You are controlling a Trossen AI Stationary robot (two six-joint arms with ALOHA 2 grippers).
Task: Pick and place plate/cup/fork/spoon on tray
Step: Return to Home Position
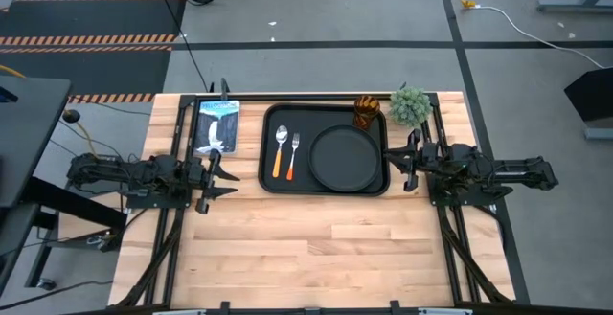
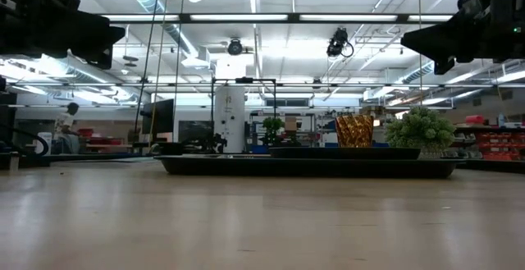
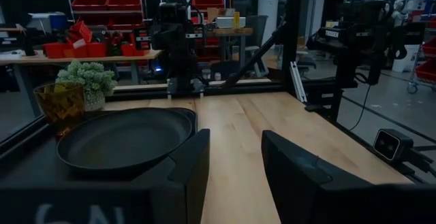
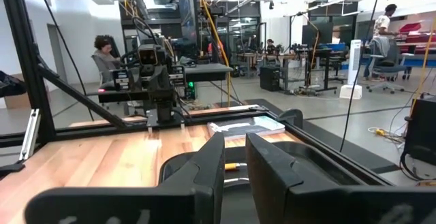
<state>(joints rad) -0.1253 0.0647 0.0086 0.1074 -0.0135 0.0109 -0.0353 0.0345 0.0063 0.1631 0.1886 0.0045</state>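
The black tray (image 1: 271,183) lies at the table's far middle. On it rest the round black plate (image 1: 345,157) in the right half, and the spoon (image 1: 281,150) and fork (image 1: 294,154) side by side in the left part. The amber cup (image 1: 367,112) stands upright at the tray's far right corner. My left gripper (image 1: 213,176) is open and empty, left of the tray, fingers pointing at it. My right gripper (image 1: 406,164) is open and empty, just right of the tray. The left wrist view shows the plate (image 3: 126,139) and cup (image 3: 60,101) beyond the open fingers (image 3: 235,166).
A fuzzy green plant ball (image 1: 410,106) stands right of the cup, close to my right arm. A blue-white book (image 1: 217,123) lies left of the tray's far end, beyond my left gripper. Bare wood (image 1: 316,248) stretches from the tray to the near edge. People sit in the room beyond.
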